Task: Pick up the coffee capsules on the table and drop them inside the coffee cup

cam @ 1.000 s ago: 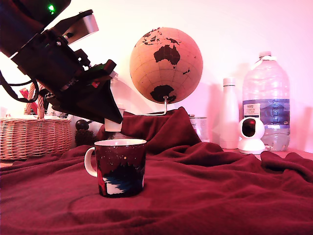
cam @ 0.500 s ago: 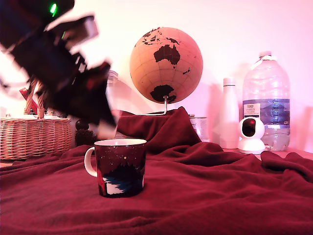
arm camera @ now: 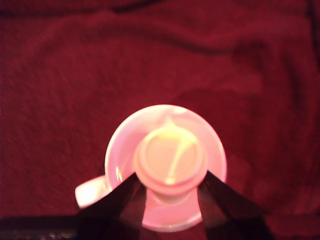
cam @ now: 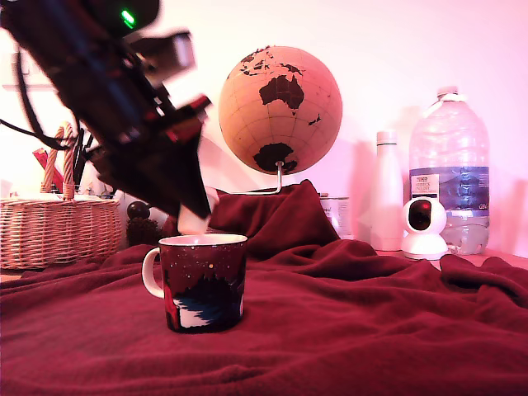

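Observation:
The coffee cup, a dark speckled mug with a white handle, stands on the table's rumpled red blanket. Just above its rim, toward the exterior view's left side of the opening, my gripper points steeply down, shut on a cream-white coffee capsule. In the wrist view the capsule shows its round flat lid between my two dark fingers. It hangs directly over the cup's pale inside, and the cup's handle sticks out to one side.
Behind the mug are a cork globe and a raised fold of blanket. A wicker basket sits at the exterior view's left. At the right stand a clear canister, a white bottle, a small white camera and a big water bottle.
The arm swung back a little to the exterior view's left, then came right and forward. The capsule in the gripper now hangs just over the mug's rim.

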`<act>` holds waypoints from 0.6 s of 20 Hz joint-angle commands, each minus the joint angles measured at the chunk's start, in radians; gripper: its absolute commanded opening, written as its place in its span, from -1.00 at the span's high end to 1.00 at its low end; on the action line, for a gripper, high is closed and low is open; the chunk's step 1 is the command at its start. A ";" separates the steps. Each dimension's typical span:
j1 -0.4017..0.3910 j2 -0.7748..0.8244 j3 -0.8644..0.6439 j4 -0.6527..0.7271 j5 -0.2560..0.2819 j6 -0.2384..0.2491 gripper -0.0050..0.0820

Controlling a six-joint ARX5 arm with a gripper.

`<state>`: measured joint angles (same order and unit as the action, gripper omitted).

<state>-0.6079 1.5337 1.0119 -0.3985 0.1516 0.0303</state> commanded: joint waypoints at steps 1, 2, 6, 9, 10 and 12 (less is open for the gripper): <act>-0.004 0.039 0.036 -0.016 0.001 0.011 0.32; -0.004 0.059 0.054 -0.031 0.001 0.019 0.32; -0.004 0.122 0.090 -0.075 0.001 0.024 0.32; -0.004 0.129 0.090 -0.077 0.001 0.024 0.32; -0.004 0.129 0.092 -0.076 0.000 0.024 0.32; -0.004 0.129 0.093 -0.085 0.001 0.023 0.32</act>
<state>-0.6079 1.6581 1.1034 -0.4812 0.1516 0.0490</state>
